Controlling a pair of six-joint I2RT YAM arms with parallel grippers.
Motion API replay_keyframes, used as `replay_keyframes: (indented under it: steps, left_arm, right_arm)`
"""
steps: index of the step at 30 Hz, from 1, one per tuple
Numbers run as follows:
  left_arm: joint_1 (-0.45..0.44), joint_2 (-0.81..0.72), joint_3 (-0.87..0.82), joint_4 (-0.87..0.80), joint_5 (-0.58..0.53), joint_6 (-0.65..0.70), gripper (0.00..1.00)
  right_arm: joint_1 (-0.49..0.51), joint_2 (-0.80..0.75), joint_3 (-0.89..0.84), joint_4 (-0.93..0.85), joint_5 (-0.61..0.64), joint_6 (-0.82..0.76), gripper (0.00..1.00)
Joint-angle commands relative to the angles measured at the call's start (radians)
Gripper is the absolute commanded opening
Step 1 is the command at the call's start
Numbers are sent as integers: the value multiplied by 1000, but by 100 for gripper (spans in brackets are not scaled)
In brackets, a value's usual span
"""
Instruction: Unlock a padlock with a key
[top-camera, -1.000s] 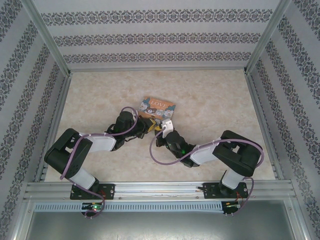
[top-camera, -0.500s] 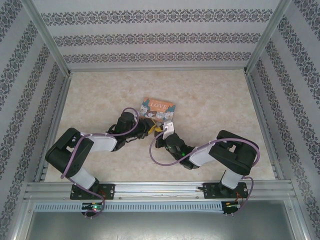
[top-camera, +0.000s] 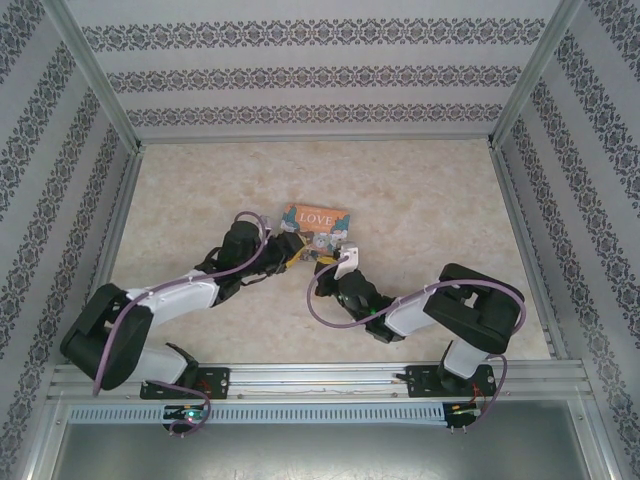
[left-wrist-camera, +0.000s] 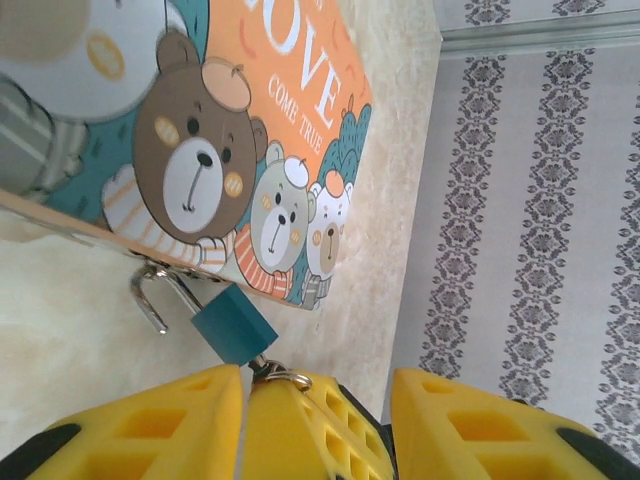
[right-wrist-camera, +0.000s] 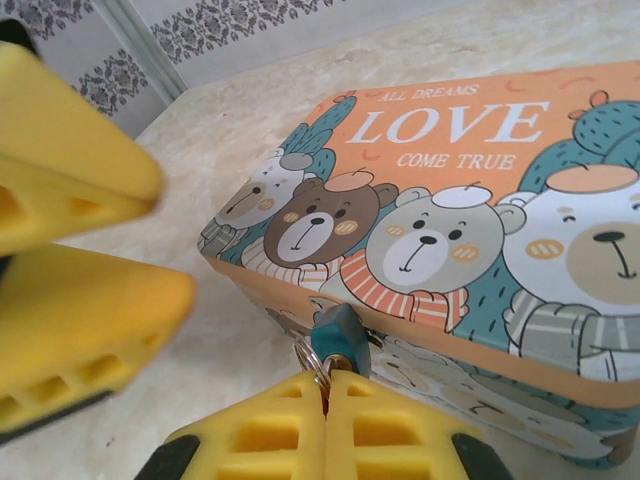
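Note:
The small teal padlock hangs by its pale shackle from the near side of the "LOVE" tin. One shackle leg ends free beside the body. A key on a ring is in the padlock. My right gripper is shut on that key. In the left wrist view the right gripper's fingers show below the padlock, and my left gripper stands open around them, touching nothing. Seen from the top, my left gripper and right gripper meet at the tin's near edge.
The tin lies on the beige table, a little behind the middle. Patterned walls and metal frame posts close in the back and both sides. Purple cables loop along both arms.
The left arm has stretched out, its elbow dropping toward the near left corner. The right wrist has shifted slightly right. Both grippers stay at the tin's near edge.

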Motion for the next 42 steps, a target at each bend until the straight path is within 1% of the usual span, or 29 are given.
replay_keyframes:
  steps: [1, 5, 7, 12, 15, 18, 23, 27, 30, 33, 38, 40, 42]
  left_arm:
    - [15, -78, 14, -177, -63, 112, 43]
    - [17, -178, 34, -320, -141, 207, 43]
    - [18, -224, 48, -392, -184, 254, 44]
    - [18, -316, 116, -609, -303, 390, 48]
    - [18, -352, 134, -674, -351, 434, 49]
    - [18, -373, 139, -697, -375, 449, 51]
    - [18, -381, 136, -692, -380, 445, 52]
    - [18, -379, 136, -693, -384, 447, 52]
    - [17, -379, 136, -696, -386, 448, 52]
    - [18, -380, 138, -698, -389, 450, 53]
    - [19, -379, 139, -701, -394, 455, 54]
    - [19, -380, 139, -701, -395, 460, 54]
    - [20, -379, 139, -703, -398, 471, 56]
  right_arm:
    - [7, -40, -33, 44, 35, 118, 0]
    - [6, -60, -51, 38, 38, 220, 0]
    - [4, -67, -92, 39, 43, 281, 0]
    - [3, -76, -145, 85, 72, 444, 0]
    - [2, -85, -157, 79, 74, 530, 0]
    - [2, -85, -163, 74, 81, 633, 0]
    - [3, -58, -160, 70, 86, 820, 0]
    - [3, -19, -139, 52, 54, 948, 0]
    - [5, -6, -116, 8, 26, 993, 0]
    - [7, -8, -104, -34, 23, 1014, 0]
    - [9, -63, -99, -137, 36, 1020, 0]
    - [9, -96, -99, -186, 45, 1019, 8]
    - [8, -136, -100, -233, 56, 1008, 20]
